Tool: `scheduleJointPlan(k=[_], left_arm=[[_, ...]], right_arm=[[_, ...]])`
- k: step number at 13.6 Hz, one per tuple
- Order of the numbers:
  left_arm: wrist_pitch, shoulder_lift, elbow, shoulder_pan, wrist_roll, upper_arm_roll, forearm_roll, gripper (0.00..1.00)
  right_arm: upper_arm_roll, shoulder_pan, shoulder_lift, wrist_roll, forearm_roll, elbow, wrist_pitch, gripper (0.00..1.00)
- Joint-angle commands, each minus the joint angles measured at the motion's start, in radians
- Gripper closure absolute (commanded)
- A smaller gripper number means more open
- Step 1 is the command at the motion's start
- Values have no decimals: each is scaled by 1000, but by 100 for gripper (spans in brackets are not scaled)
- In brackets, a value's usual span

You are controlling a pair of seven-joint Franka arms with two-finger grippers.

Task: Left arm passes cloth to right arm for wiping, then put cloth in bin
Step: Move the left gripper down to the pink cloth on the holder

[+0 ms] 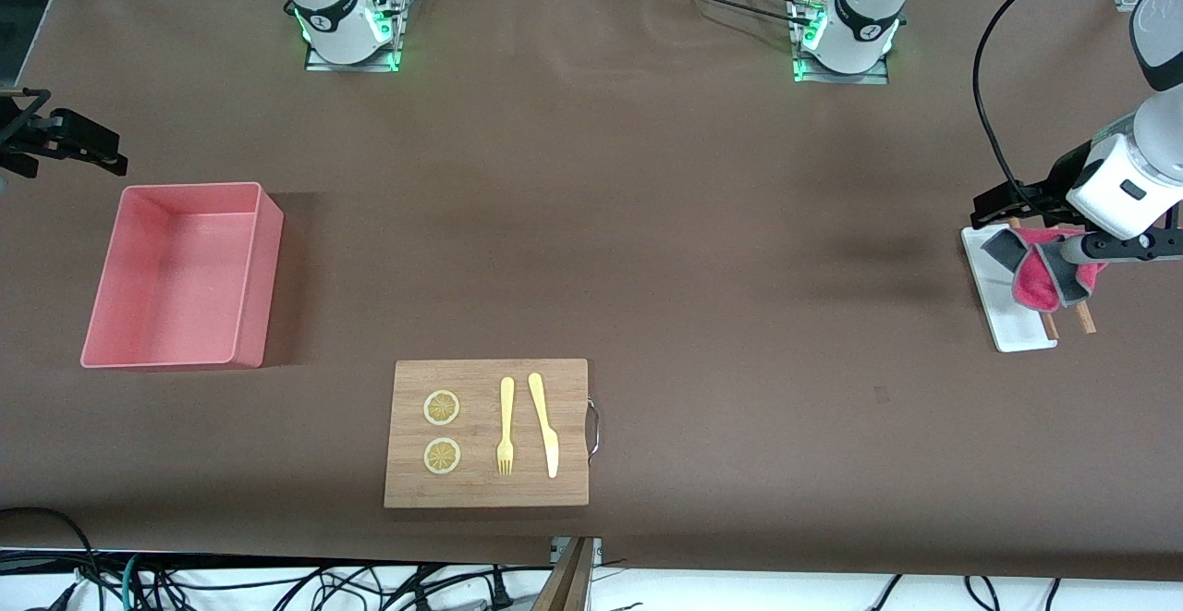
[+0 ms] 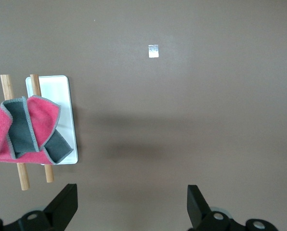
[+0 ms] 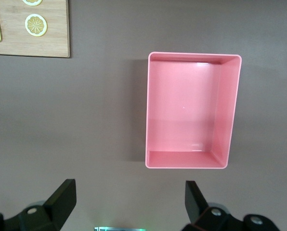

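Observation:
The cloth (image 1: 1044,269), magenta-pink with dark grey folds, lies crumpled across two wooden sticks on a small white tray at the left arm's end of the table. In the left wrist view the cloth (image 2: 28,130) sits off to one side. My left gripper (image 1: 998,209) hangs open over bare table beside that tray, with nothing between its fingers (image 2: 132,192). The salmon-pink bin (image 1: 259,287) stands empty at the right arm's end. My right gripper (image 1: 92,144) hovers open beside the bin (image 3: 228,110), holding nothing (image 3: 130,190).
A wooden cutting board (image 1: 485,491) lies near the front edge with two lemon slices (image 1: 442,408), a yellow fork (image 1: 506,426) and a knife (image 1: 545,426) on it. The white tray (image 1: 1012,324) rests under the sticks (image 2: 22,178). A small white mark (image 2: 153,50) is on the table.

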Motion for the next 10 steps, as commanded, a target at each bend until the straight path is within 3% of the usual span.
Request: scheduleJointPlan(k=[1,8,10], left_arm=[[-19,-1,11,13,7,-5,9,0],[-31,11,23,24,3,-5,10,0],[-25,57,35,65,37,-3,20,0]], right_arm=[[6,-11,-10,10,16,-13,8,0],[8,-11,-10,8,15,-13,8,0],[6,-11,-10,7,15,-13,8,0]])
